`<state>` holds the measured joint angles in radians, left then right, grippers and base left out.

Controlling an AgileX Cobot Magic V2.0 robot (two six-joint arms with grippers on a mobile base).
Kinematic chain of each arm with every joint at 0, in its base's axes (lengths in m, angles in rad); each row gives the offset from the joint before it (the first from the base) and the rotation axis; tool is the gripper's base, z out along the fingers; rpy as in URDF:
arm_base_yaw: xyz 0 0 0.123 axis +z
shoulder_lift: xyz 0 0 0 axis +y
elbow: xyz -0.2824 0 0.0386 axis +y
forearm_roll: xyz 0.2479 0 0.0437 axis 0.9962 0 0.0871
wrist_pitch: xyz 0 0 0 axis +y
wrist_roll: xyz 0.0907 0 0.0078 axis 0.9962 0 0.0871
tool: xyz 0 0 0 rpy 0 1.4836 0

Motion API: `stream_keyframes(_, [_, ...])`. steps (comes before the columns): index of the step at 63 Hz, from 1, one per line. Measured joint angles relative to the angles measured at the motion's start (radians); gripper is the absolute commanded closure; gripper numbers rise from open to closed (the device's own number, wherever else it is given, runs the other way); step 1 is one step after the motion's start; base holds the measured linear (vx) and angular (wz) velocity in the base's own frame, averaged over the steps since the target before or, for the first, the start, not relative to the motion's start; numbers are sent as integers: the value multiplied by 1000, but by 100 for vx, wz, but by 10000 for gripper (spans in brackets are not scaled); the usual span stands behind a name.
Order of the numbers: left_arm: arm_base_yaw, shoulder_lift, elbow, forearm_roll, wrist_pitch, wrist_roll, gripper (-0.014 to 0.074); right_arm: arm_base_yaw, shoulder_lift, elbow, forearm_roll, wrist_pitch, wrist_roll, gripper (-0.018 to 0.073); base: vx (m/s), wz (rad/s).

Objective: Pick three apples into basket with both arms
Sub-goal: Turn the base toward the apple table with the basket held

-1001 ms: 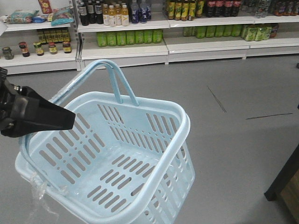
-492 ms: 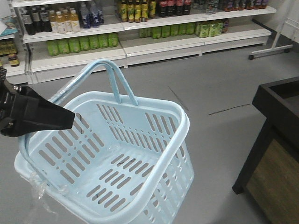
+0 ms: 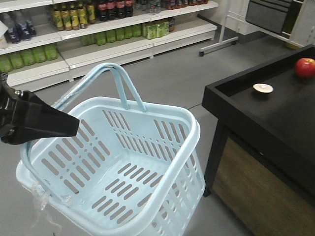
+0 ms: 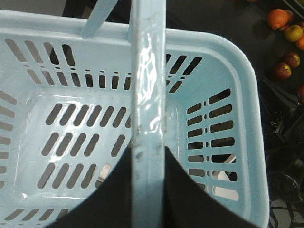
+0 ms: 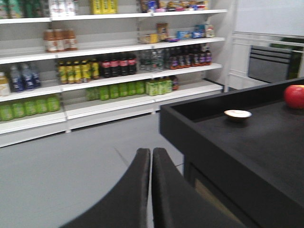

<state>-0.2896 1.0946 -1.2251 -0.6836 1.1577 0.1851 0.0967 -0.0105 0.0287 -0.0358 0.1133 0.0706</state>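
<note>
The pale blue basket (image 3: 193,129) hangs empty by its hoop handle (image 3: 119,78). My left gripper (image 3: 75,126) is shut on that handle; in the left wrist view the black fingers (image 4: 116,194) flank the handle (image 4: 148,85) above the slotted floor. My right gripper (image 5: 151,152) is shut and empty, held in the air left of the black stand. One red apple (image 3: 305,67) lies on the stand at the far right, also in the right wrist view (image 5: 294,96). Two dark red apples (image 4: 282,71) show past the basket's rim (image 4: 247,95).
A black display stand (image 3: 275,115) with a raised rim fills the right side; a small white round object (image 3: 263,88) lies on it. An orange (image 4: 278,18) and a yellow fruit (image 4: 293,32) lie near the apples. Shelves of bottles (image 3: 98,29) line the back wall over grey floor.
The view has swung right: the shelves slid left and the black stand with the red apple came into view. The basket and left gripper keep their place in the picture.
</note>
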Motion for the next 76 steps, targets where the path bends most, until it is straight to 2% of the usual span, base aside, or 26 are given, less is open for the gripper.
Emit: stream_keyframes(76, [0, 0, 0, 0, 0, 0, 604, 0, 0, 0, 0, 0, 0, 561, 9, -35])
